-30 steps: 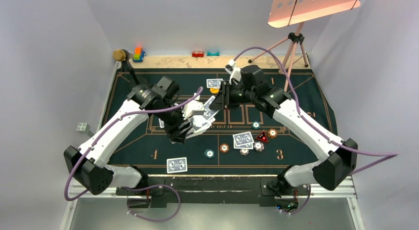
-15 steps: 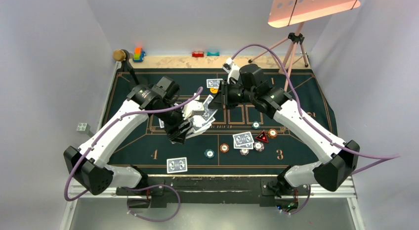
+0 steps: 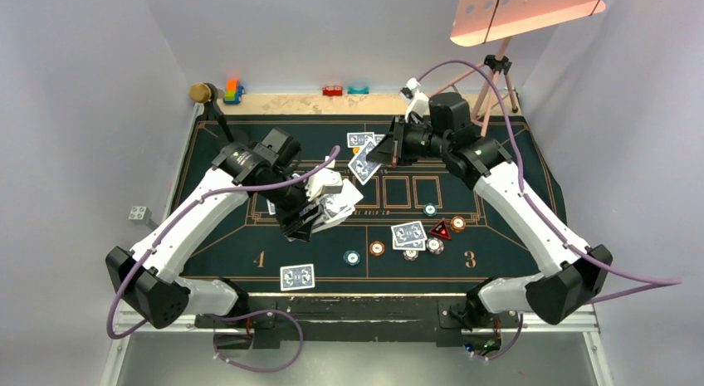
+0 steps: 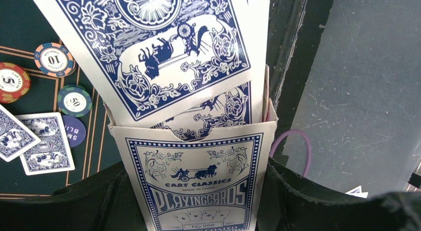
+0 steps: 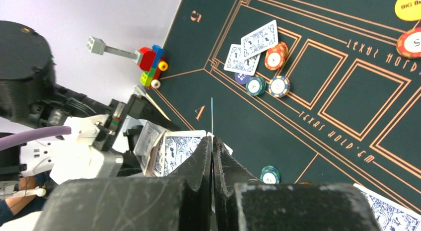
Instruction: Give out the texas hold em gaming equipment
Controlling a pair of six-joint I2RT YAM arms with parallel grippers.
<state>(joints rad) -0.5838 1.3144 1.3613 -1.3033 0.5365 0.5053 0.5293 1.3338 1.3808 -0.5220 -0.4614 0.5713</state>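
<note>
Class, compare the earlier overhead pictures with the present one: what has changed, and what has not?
The right tool closed on one playing card and drew it away from the card box, toward the far right. The left tool kept gripping the box; the chips and cards on the mat stayed put.

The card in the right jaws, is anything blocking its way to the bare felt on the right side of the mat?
Nothing visible does. The right gripper holds the card above the mat; the deck box in the left gripper is on its other side. The chips and red marker lie nearer the front, off that path.
</note>
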